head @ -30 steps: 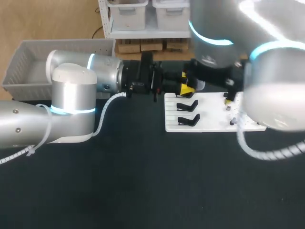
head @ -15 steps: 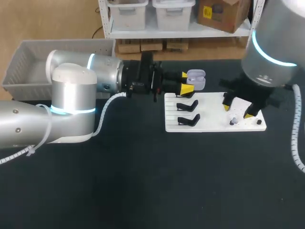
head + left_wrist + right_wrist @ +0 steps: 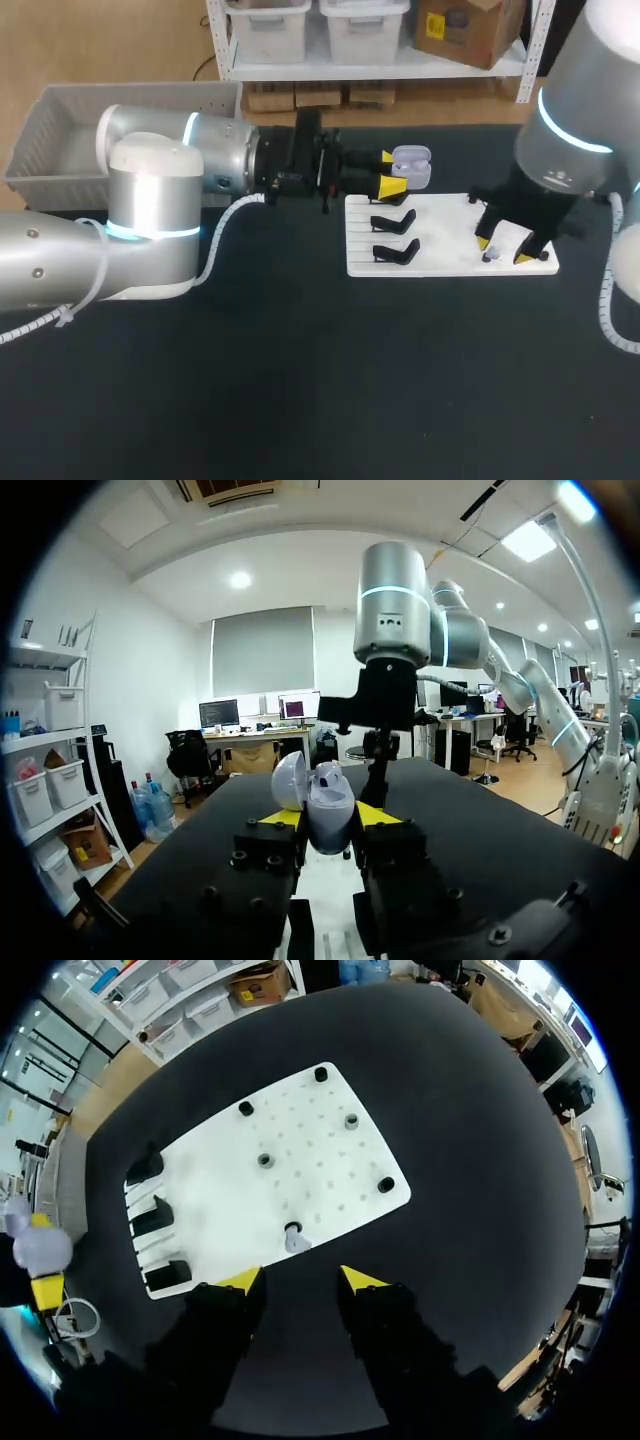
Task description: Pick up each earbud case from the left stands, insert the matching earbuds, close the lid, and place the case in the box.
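Observation:
A lavender earbud case (image 3: 412,166) with its lid up is held above the back edge of the white board (image 3: 440,240), my left gripper (image 3: 390,172) shut on it. In the left wrist view the case (image 3: 330,815) sits between both yellow tips of the gripper (image 3: 328,822), lid (image 3: 289,780) tipped back. My right gripper (image 3: 502,250) hangs open over the board's right part. A pale earbud (image 3: 295,1239) stands on a small peg just ahead of the right gripper (image 3: 300,1280), untouched by either finger. The same earbud (image 3: 488,257) shows by the tips from above.
Three black case stands (image 3: 393,221) (image 3: 396,251) remain on the board's left strip. Small dark pegs (image 3: 265,1160) dot the board (image 3: 330,1150). A grey bin (image 3: 40,140) sits at the table's far left. Dark tabletop (image 3: 320,380) spreads in front.
My right arm swung away from the case at the back to the board's right part, and its fingers drew closer together. The left arm and case stayed still.

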You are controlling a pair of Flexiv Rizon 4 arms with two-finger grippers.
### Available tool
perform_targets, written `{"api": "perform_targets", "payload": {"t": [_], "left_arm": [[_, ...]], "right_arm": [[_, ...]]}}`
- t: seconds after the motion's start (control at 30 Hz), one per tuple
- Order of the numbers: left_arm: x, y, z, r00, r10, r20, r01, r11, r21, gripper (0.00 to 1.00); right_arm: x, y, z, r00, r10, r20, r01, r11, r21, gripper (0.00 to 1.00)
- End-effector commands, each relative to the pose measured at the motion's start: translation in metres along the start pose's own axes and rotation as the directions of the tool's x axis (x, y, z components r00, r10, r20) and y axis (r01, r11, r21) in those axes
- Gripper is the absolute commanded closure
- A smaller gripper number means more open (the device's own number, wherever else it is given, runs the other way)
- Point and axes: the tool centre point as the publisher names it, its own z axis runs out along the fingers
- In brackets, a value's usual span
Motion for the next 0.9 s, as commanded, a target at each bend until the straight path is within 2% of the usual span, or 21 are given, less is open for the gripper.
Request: {"api": "perform_targets", "payload": {"t": [0.03,0.5,0.73,0.9], "left_arm": [[0.000,-0.001,0.000,1.000,0.002,0.000,-0.002,1.000,-0.006,1.00],[0.000,-0.001,0.000,1.000,0.002,0.000,-0.002,1.000,-0.006,1.00],[0.000,-0.001,0.000,1.000,0.002,0.000,-0.002,1.000,-0.006,1.00],[0.000,-0.001,0.000,1.000,0.002,0.000,-0.002,1.000,-0.006,1.00]], "right_arm": [[-0.007,0.000,0.017,1.000,0.010,-0.006,-0.010,1.000,-0.001,0.53],[-0.013,-0.004,0.033,1.000,0.029,0.002,-0.029,0.999,-0.031,0.58],[-0.016,-0.002,0.035,1.000,0.017,0.000,-0.017,0.999,-0.040,0.69],[-0.017,-0.001,0.035,1.000,0.013,-0.001,-0.013,0.999,-0.040,0.68]]}}
